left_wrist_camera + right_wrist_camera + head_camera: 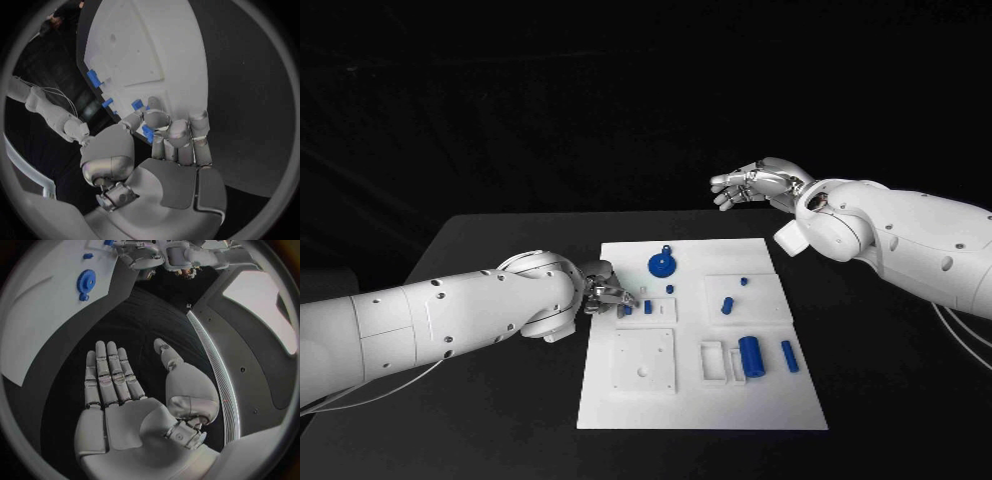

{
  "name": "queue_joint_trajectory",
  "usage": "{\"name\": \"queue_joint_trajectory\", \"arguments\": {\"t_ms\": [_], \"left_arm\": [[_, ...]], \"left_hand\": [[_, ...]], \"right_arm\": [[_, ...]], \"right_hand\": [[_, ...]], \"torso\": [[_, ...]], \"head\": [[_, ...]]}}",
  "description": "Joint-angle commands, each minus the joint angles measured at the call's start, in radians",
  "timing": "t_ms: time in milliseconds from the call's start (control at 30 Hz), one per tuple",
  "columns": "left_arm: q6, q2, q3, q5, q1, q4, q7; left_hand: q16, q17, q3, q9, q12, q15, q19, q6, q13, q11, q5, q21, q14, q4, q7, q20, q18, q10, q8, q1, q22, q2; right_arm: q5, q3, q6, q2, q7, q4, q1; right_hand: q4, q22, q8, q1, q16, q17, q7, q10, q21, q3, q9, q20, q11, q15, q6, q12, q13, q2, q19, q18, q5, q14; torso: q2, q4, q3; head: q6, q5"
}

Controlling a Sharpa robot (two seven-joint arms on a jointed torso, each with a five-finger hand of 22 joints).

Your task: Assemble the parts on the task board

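Observation:
The white task board (710, 398) lies in the middle of the black table. On it are a round blue disc (662, 264), a thick blue cylinder (751, 356), a thinner blue pin (790, 356) and several small blue parts. My left hand (602, 291) is at the board's left edge. Its thumb and fingers (167, 131) are curled in and hold nothing, just above a small blue part (148, 133) on the board. Another blue part (137, 104) stands right by the fingertips. My right hand (762, 183) hangs high beyond the board's far right corner, palm (122, 405) flat, fingers spread, holding nothing.
Shallow recesses and a square plate (645, 359) occupy the board's near half. Bare black table surrounds the board on every side. The right wrist view shows the blue disc (86, 281) and the board (44, 315) well away from the right hand.

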Motion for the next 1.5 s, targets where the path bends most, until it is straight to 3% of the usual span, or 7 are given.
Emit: {"name": "queue_joint_trajectory", "arguments": {"t_ms": [33, 300, 633, 867, 1033, 1333, 1500], "left_arm": [[0.033, 0.004, -0.004, 0.009, -0.005, 0.001, -0.001], [0.019, 0.003, -0.003, 0.008, -0.005, -0.009, -0.003], [-0.065, -0.005, 0.002, 0.03, -0.006, -0.011, -0.001], [-0.102, -0.019, 0.007, 0.05, -0.006, -0.003, 0.01], [-0.17, -0.028, 0.01, 0.122, -0.005, -0.001, 0.051], [-0.245, -0.031, 0.024, 0.228, -0.005, -0.003, 0.165], [-0.314, -0.021, 0.025, 0.232, -0.006, -0.013, 0.314]], "left_hand": [[-0.007, 0.001, 0.0, 0.001, 0.003, -0.017, 0.004, 0.003, -0.002, -0.009, -0.007, -0.006, 0.004, 0.007, 0.0, -0.117, -0.009, -0.014, -0.001, 0.002, 0.001, -0.013], [-0.01, 0.003, -0.01, 0.001, 0.004, -0.018, 0.003, 0.001, -0.008, -0.009, -0.127, -0.008, 0.004, 0.046, 0.0, -0.117, -0.008, -0.016, -0.001, -0.015, 0.001, -0.053], [-0.04, -0.013, 0.029, 0.006, -0.03, -0.008, -0.005, -0.04, -0.039, 0.004, -0.128, -0.019, -0.013, 0.17, 0.015, -0.115, -0.004, -0.022, -0.019, -0.041, -0.005, -0.177], [-0.067, -0.028, 0.03, 0.003, -0.057, 0.001, -0.017, -0.062, -0.057, 0.014, -0.128, -0.032, -0.025, 0.192, 0.024, -0.11, -0.009, -0.028, -0.033, -0.031, -0.012, -0.221], [-0.087, -0.039, -0.047, 0.003, -0.082, 0.007, -0.033, -0.085, -0.072, 0.022, -0.126, -0.044, -0.033, 0.173, 0.032, -0.105, -0.014, -0.033, -0.046, -0.029, -0.017, -0.212], [-0.228, -0.1, -0.096, -0.071, -0.223, 0.083, -0.155, -0.28, -0.141, 0.097, -0.127, -0.152, -0.164, 0.137, 0.111, -0.064, -0.056, -0.176, -0.152, 0.009, -0.059, -0.222], [-0.307, -0.138, -0.084, -0.109, -0.309, 0.137, -0.246, -0.313, -0.18, 0.138, -0.07, -0.215, -0.257, 0.033, 0.147, -0.028, -0.096, -0.267, -0.163, 0.146, -0.073, -0.164]], "right_arm": [[0.001, 0.0, 0.007, 0.0, 0.01, 0.0, -0.001], [0.001, 0.0, 0.007, 0.0, 0.01, 0.0, -0.001], [0.001, 0.0, 0.007, 0.0, 0.01, -0.001, -0.002], [0.001, 0.0, 0.007, -0.001, 0.01, -0.001, -0.003], [0.001, 0.0, 0.007, -0.001, 0.01, -0.001, -0.004], [0.001, 0.0, 0.006, -0.003, 0.01, -0.001, -0.004], [0.001, 0.0, 0.006, -0.002, 0.01, -0.002, -0.005]], "right_hand": [[0.006, 0.002, 0.006, -0.005, -0.005, 0.001, 0.0, 0.01, -0.005, 0.002, -0.001, 0.002, 0.0, 0.002, -0.008, -0.005, -0.002, 0.006, -0.007, 0.003, 0.005, -0.009], [0.006, 0.002, 0.006, -0.005, -0.005, 0.001, 0.0, 0.01, -0.005, 0.002, -0.002, 0.003, 0.0, 0.002, -0.008, -0.005, -0.002, 0.006, -0.007, 0.003, 0.005, -0.009], [0.007, 0.002, 0.006, -0.006, -0.005, 0.001, 0.0, 0.01, -0.005, 0.002, -0.002, 0.003, 0.0, 0.002, -0.008, -0.004, -0.002, 0.006, -0.007, 0.003, 0.005, -0.009], [0.007, 0.002, 0.006, -0.006, -0.005, 0.002, 0.0, 0.01, -0.005, 0.001, -0.002, 0.003, 0.0, 0.002, -0.008, -0.004, -0.003, 0.006, -0.007, 0.003, 0.005, -0.009], [0.007, 0.002, 0.006, -0.006, -0.005, 0.002, 0.0, 0.01, -0.006, 0.001, -0.002, 0.003, 0.001, 0.002, -0.008, -0.004, -0.003, 0.006, -0.007, 0.004, 0.005, -0.009], [0.007, 0.002, 0.006, -0.006, -0.005, 0.002, 0.0, 0.01, -0.006, 0.001, -0.002, 0.003, 0.001, 0.002, -0.008, -0.004, -0.003, 0.006, -0.007, 0.004, 0.005, -0.009], [0.007, 0.002, 0.006, -0.006, -0.005, 0.002, 0.0, 0.01, -0.006, 0.001, -0.002, 0.003, 0.001, 0.002, -0.009, -0.004, -0.003, 0.006, -0.007, 0.004, 0.005, -0.009]], "torso": [[0.0, 0.0001, 0.0002], [0.0, 0.0003, -0.0001], [0.001, -0.0008, -0.0006], [0.001, -0.0003, -0.0001], [0.0, 0.0003, -0.0002], [0.0, -0.0003, 0.0002], [0.0, -0.0005, 0.0]], "head": [[0.001, 0.0], [0.001, -0.001], [0.002, -0.003], [0.003, -0.006], [0.004, -0.007], [0.011, -0.01], [0.017, -0.016]]}}
